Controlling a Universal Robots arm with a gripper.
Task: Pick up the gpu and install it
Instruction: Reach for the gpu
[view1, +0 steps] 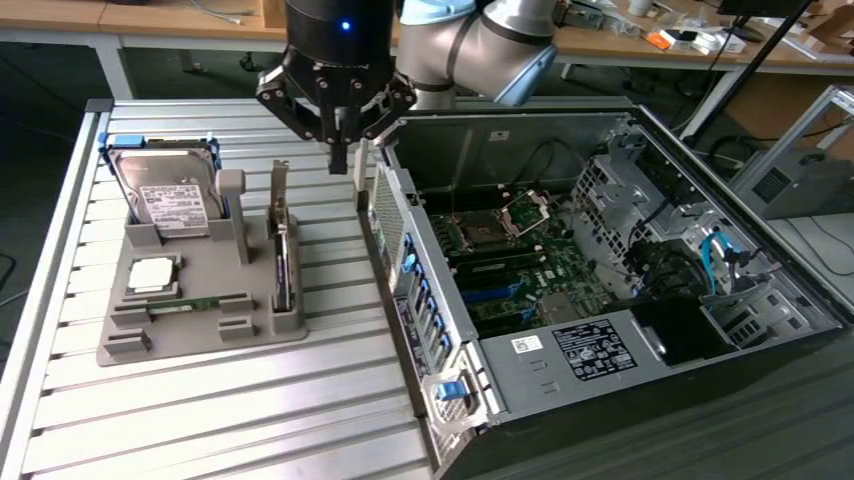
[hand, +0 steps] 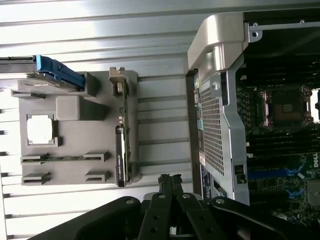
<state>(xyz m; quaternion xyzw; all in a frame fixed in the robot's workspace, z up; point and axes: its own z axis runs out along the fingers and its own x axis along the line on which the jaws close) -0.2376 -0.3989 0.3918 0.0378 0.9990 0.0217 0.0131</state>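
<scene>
Near the closed, seemingly empty claw (view1: 342, 158), the gpu (view1: 283, 268) shows edge-on.

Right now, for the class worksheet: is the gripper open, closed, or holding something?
Gripper: closed, holding nothing; the gpu stands apart from it in the grey tray.

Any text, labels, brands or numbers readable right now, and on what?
No text reads clearly.
White label on the hard drive: too small.
Label on the power supply: too small.
Sticker on the computer case: too small.
Nothing printed shows on the gpu.
</scene>
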